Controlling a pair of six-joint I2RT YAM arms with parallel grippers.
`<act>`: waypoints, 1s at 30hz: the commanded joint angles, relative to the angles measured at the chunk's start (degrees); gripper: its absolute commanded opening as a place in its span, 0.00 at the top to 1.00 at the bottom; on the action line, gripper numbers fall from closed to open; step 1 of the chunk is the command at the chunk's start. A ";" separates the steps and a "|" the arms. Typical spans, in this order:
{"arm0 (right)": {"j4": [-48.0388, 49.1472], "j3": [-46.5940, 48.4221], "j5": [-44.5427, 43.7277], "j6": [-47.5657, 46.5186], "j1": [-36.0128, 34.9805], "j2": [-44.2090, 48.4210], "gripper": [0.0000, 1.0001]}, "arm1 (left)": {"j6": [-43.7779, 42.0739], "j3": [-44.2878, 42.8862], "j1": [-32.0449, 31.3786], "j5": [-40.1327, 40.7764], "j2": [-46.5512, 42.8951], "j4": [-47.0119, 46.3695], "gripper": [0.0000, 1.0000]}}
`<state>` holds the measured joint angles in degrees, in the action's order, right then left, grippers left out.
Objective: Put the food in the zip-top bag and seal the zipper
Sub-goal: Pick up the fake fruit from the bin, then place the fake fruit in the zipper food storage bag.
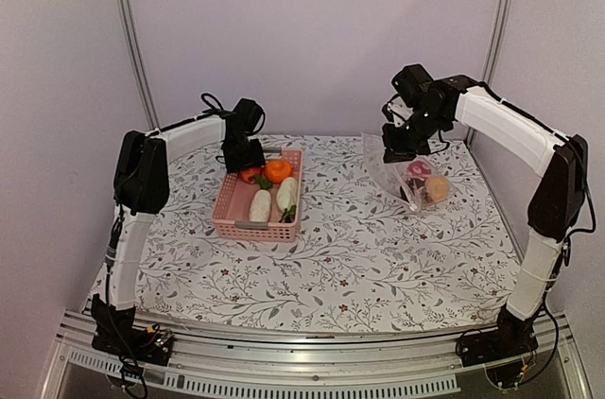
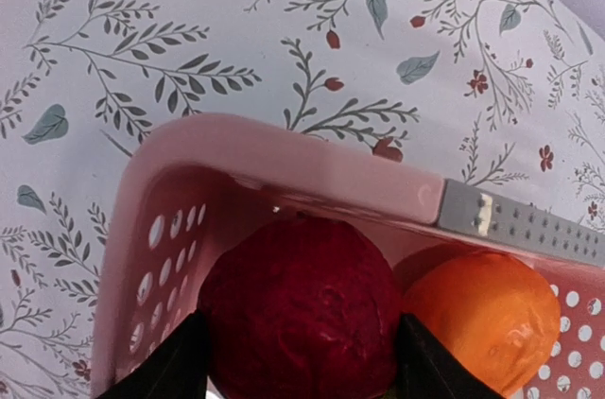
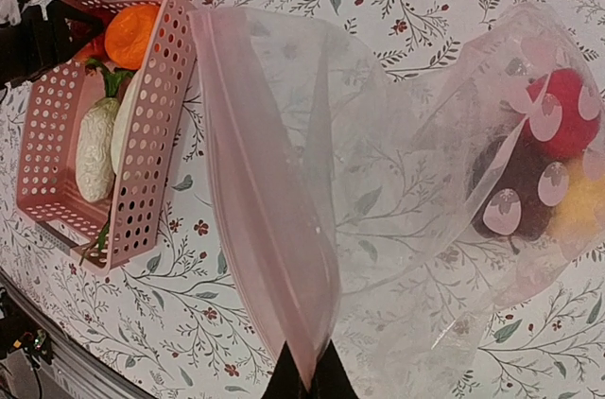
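While gripper [image 3: 307,375] clamps, bag [image 3: 397,163] shows blossoms [image 3: 501,212]

Zip-top bag [image 3: 406,163]: clear thin plastic, glossy, crinkled, with creases catching the light. Zipper [image 3: 255,219]: thicker plastic strip, pink-tinted, smooth.

Basket [image 2: 312,167]: pink moulded plastic, smooth, soft sheen, walls punched with round holes. Handle insert [image 2: 515,219]: grey, matt, finely perforated.

Red piece [image 2: 298,304]: dull, slightly rough skin, no shine. Orange piece [image 2: 487,314]: smoother, faint satin gloss. Radishes [image 3: 95,148]: white, bumpy ridged surface, matt.

Table cover [image 1: 378,257]: floral print, flat and matt; can't tell cloth from vinyl.

Frame rails [image 1: 284,361]: bare ribbed metal, brushed look. Arm shells [image 1: 501,125]: white hard plastic, smooth, with black joints. Left gripper [image 2: 301,375] fingers [image 2: 175,366]: black, matt.
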<state>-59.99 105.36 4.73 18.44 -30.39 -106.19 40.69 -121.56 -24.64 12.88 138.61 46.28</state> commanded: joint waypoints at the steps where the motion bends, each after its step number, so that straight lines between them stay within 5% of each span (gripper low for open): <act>1: 1.13 -2.31 -1.07 1.15 -0.46 3.54 1.00 | -0.59 0.76 -0.06 -0.87 -6.74 0.45 0.52; 10: 2.57 -4.92 -0.41 1.58 -0.46 5.20 1.00 | -0.76 8.48 -1.34 -6.88 -20.54 -2.72 0.53; 21: 2.42 -2.96 2.93 1.91 -1.06 4.82 1.00 | -8.22 19.10 -7.80 -33.14 -32.34 -23.22 0.53; 30: 2.74 2.83 7.10 3.04 -1.78 1.87 1.00 | -9.75 19.56 -13.91 -49.55 -30.79 -32.08 0.57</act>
<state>-58.24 104.73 8.73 20.29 -31.59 -102.96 32.99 -101.93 -36.73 -28.01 107.61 19.31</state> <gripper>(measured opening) 0.004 0.592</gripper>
